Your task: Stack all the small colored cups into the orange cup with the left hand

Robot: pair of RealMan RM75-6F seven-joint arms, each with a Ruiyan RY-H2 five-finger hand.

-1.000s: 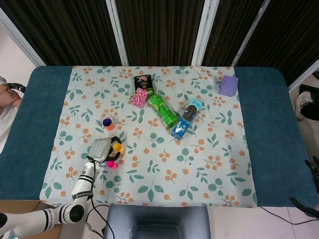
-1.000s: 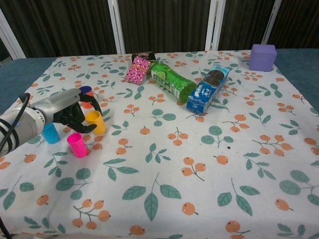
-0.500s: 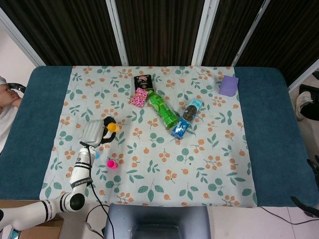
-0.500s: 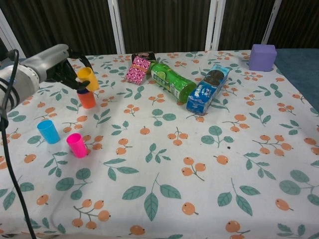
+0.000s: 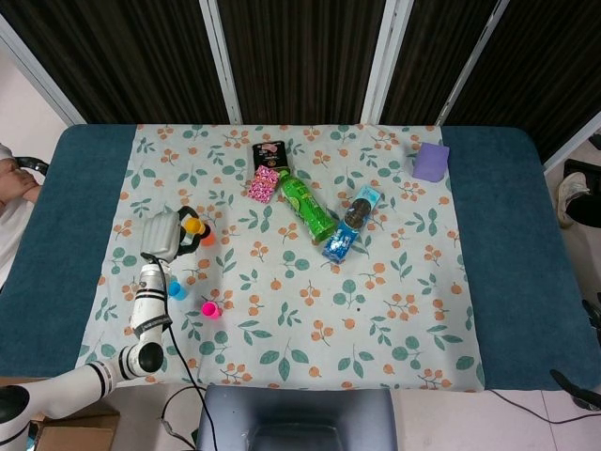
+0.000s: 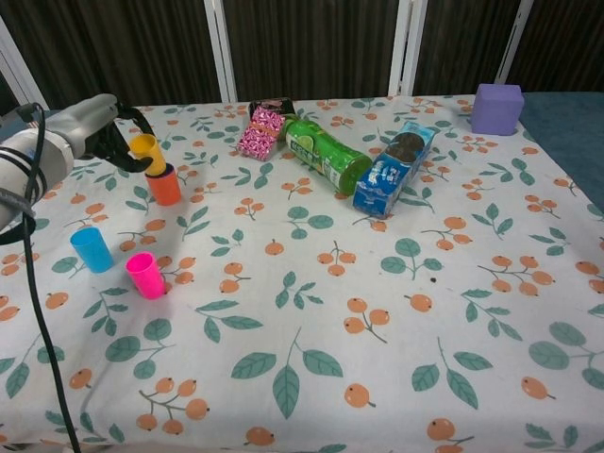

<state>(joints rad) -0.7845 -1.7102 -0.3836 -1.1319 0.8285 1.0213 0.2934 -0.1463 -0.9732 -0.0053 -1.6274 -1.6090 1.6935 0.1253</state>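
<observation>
My left hand (image 6: 99,132) (image 5: 169,233) holds a yellow cup (image 6: 148,154) (image 5: 193,226) tilted just above the orange cup (image 6: 164,185) (image 5: 206,239), which stands upright on the floral cloth at the left. A purple rim shows inside the orange cup's mouth. A blue cup (image 6: 92,249) (image 5: 176,290) and a pink cup (image 6: 145,275) (image 5: 210,308) stand nearer the front edge, apart from each other. My right hand is partly in view at the right edge of the head view.
A pink snack pack (image 6: 262,129), a green bottle (image 6: 327,155) lying on its side and a blue cookie pack (image 6: 394,167) lie in a row across the middle. A purple box (image 6: 497,108) stands at the far right. The cloth (image 6: 321,311) covers a blue table.
My left hand lifted the yellow cup from beside the pink and blue cups, carried it back and left, and now lowers it over the orange cup.
</observation>
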